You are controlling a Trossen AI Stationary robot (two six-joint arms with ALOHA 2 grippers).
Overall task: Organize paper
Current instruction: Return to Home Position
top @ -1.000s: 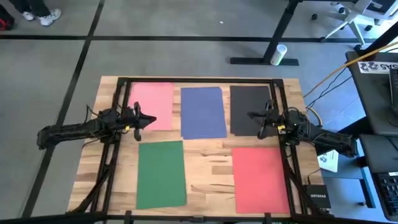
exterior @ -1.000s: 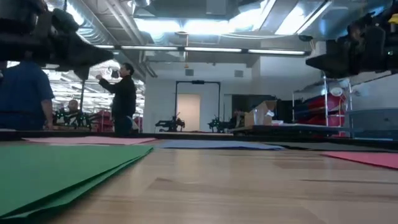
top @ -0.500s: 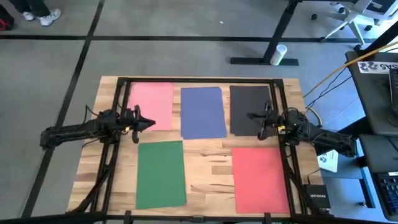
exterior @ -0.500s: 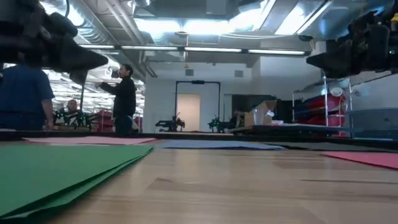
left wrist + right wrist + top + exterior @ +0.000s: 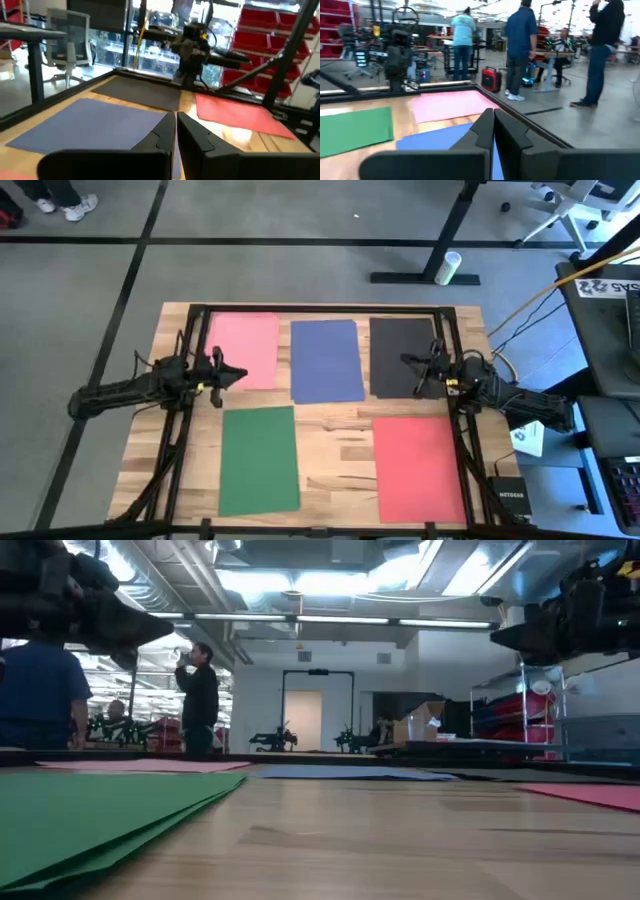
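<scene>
We see both sets of jaws pressed shut with nothing between them. In the left wrist view the left gripper [image 5: 176, 116] shows two dark, wedge-shaped fingers [image 5: 162, 134] meeting along a thin seam. The right gripper [image 5: 493, 111] looks the same in its own wrist view, matte black and tapered.

From above, the left gripper [image 5: 240, 372] points inward over the near corner of the pink sheet [image 5: 245, 345]. The right gripper [image 5: 405, 361] points inward over the black sheet [image 5: 395, 350]. In the low view both hang well above the tabletop, touching no paper.

The paper lies flat in five plain rectangular piles of like size on the pale, grained wooden table [image 5: 335, 440]. Pink, blue [image 5: 326, 360] and black sit side by side along the far row, set apart by narrow strips of wood. Green [image 5: 259, 459] and red [image 5: 417, 469] lie in the near row, well apart from each other. In the low view the green pile [image 5: 100, 820] shows thin layered edges, slightly fanned at its near corner. The surfaces look matte and uncreased.

A dark metal frame [image 5: 320, 309] runs around the table's edge. Beyond the table, in the right wrist view, several people [image 5: 520, 47] stand on a grey floor.
</scene>
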